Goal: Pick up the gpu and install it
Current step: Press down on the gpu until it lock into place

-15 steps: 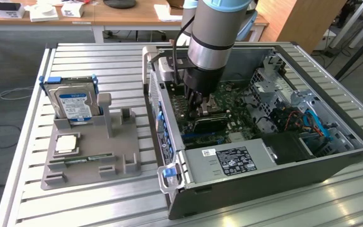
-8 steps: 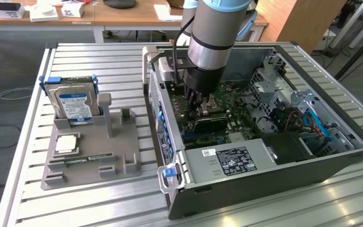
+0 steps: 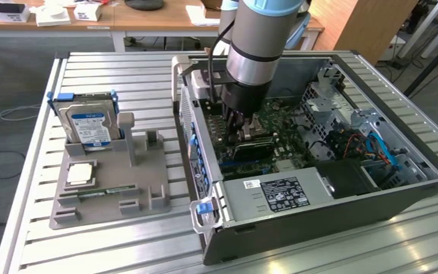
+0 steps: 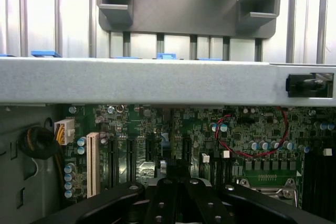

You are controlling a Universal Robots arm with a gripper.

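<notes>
- The gripper [image 3: 243, 130] is down inside the open computer case [image 3: 401, 194], its jaws drawn together; the arm hides whatever sits between them.
- The gpu [image 3: 251, 149] appears to be the dark card lying over the motherboard [image 3: 284, 123] just below the jaws, though its board and bracket are hard to make out.
- In the wrist view the gripper [image 4: 176, 182] hangs just above the expansion slots [image 4: 131, 156]; its fingertips are in view near the bottom centre.
- Well apart from the jaws, a grey holder [image 3: 146, 171] carries a hard drive [image 3: 89, 125].
- Everything rests on a slatted metal table [image 3: 89, 245]; wooden desks [image 3: 158, 20] stand beyond.
</notes>
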